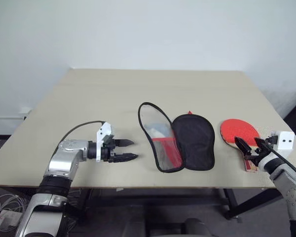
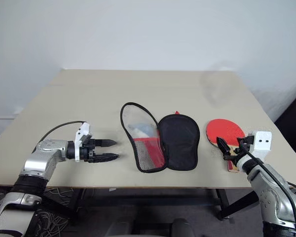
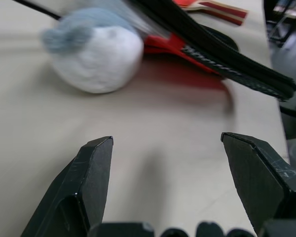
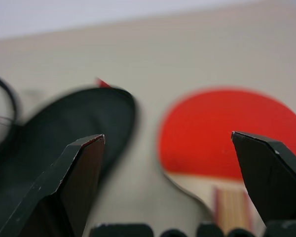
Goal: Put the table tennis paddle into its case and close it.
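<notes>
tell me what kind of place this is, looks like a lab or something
Probably a robot lab or test room, not a home: a plain light tabletop set against a bare white wall, loose cables on the floor, and on it the open case, the table tennis paddle and a blue-and-white plush toy.

Silver metal arms with black joint bands; each end effector, left and right, has two black fingers, a white camera block, and a black cable.
</notes>
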Available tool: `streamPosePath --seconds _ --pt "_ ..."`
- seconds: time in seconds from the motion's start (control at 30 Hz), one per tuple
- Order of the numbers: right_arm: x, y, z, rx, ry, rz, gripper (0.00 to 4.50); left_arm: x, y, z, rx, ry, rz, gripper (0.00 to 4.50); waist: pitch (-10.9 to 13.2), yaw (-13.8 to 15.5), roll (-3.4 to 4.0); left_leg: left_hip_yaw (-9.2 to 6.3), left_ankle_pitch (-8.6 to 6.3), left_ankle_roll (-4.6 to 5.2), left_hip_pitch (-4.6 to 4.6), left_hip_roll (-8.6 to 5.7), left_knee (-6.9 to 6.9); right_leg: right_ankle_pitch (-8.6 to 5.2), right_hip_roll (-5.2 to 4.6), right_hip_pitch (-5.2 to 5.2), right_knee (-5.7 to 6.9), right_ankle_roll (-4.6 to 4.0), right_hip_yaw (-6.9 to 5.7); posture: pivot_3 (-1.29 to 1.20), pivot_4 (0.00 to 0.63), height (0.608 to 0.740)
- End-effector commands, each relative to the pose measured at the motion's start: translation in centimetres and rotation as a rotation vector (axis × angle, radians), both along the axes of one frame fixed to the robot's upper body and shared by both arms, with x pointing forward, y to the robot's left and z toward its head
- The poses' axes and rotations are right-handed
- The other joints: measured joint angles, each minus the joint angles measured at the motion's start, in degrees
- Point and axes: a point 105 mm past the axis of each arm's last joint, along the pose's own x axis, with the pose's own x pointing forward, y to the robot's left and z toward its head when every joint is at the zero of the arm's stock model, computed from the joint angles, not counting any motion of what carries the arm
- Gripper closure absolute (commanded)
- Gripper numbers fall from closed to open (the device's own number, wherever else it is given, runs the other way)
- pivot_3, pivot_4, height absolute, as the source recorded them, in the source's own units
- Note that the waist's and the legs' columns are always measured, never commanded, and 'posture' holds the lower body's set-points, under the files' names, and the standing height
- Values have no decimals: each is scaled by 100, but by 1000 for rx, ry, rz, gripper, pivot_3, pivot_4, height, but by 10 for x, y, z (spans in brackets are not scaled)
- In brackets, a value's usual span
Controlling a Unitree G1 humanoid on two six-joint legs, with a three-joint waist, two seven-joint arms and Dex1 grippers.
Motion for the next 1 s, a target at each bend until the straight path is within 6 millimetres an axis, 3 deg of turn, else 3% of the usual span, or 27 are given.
streamPosePath --seconds 0.03,0.33,0.5,0.6,0.83,1.0 --pt "10 -11 1 1 44 -12 38 3 -7 7 41 -39 -37 776 1 -15 3 1 0 0 0 0 0 1 2 -2 2 1 3 0 0 728" --pt "16 -12 -33 -34 292 21 38 2 -17 5 31 -43 -49 776 1 -68 -1 3 0 2 2 8 0 2 21 -3 4 3 22 0 0 728" --pt "20 -2 -40 -34 355 58 38 3 -18 3 39 -33 -31 776 -3 -73 -27 -2 0 1 2 15 2 3 31 0 4 2 22 0 0 728" --pt "23 0 -43 -42 394 52 634 1 -19 2 45 -36 -32 776 -5 -80 -31 -1 0 1 4 21 2 5 36 -1 4 1 23 0 0 728" --pt "25 -2 -44 -83 416 24 2858 4 -21 3 46 -44 -28 776 -14 -82 -49 0 0 1 6 23 3 6 38 0 4 0 25 0 0 728" --pt "24 -4 -36 -104 395 -21 3217 7 -22 4 51 -44 -27 776 -35 -77 -82 -1 0 0 7 24 6 7 38 0 3 -2 25 0 0 728"
